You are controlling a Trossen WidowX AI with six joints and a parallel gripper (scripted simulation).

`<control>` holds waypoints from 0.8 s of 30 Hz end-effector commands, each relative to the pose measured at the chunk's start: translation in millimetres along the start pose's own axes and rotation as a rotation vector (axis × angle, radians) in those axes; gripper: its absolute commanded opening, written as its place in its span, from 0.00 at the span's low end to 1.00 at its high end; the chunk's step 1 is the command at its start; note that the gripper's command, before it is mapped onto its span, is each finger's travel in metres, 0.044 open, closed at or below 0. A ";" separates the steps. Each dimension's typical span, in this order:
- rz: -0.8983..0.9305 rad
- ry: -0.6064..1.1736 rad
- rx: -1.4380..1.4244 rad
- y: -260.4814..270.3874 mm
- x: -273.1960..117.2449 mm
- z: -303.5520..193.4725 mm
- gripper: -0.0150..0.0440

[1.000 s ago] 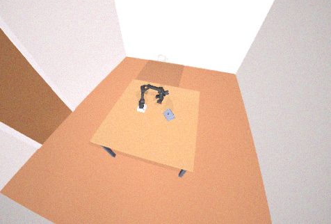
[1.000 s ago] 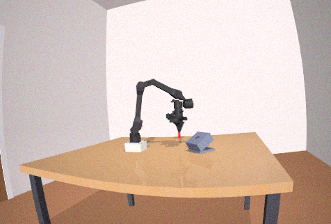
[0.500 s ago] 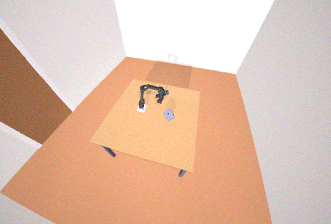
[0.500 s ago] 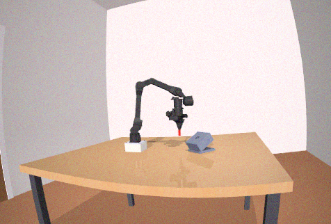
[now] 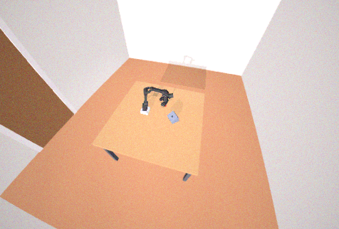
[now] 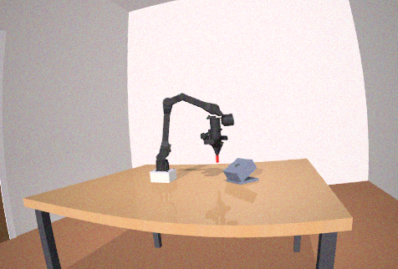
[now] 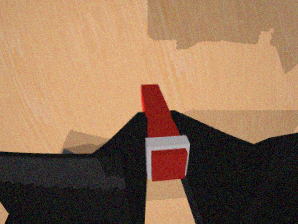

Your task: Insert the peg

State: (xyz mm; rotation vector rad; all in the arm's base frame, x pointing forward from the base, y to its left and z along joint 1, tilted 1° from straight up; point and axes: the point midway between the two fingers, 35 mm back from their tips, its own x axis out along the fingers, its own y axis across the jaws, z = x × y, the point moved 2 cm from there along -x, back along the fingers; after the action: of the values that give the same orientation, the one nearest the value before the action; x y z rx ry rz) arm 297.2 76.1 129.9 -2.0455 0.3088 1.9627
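My gripper (image 6: 216,154) (image 7: 156,119) is shut on the red peg (image 6: 217,159) (image 7: 168,165). The peg has flat sides and a pale band near its top. It hangs about upright below the fingertips, its lower end above the table in the exterior view. The blue-grey sloped panel (image 5: 174,119) (image 6: 245,170) stands to the right of the gripper in the exterior view, lower than the fingers. Its hole (image 5: 172,116) (image 6: 237,164) shows as a small dark mark in the sloped face; its shape is too small to tell.
The wooden table (image 5: 149,134) (image 6: 188,208) carries the arm's white base (image 5: 144,111) (image 6: 163,175) on the left, and the panel. Shadows of the arm fall on the table top in the wrist view.
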 end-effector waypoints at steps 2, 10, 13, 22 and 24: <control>-0.021 0.004 0.017 2.5 -3.6 -6.3 0.25; -0.044 0.004 0.048 8.9 -6.4 -13.9 0.25; -0.053 0.005 0.060 11.4 -7.5 -16.7 0.25; -0.079 0.007 0.095 19.2 -10.9 -25.1 0.25; -0.085 0.007 0.103 21.0 -11.7 -26.9 0.25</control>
State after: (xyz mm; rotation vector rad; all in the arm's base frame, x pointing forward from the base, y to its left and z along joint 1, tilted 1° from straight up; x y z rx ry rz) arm 310.8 49.6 137.9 -1.9703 0.3206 1.8709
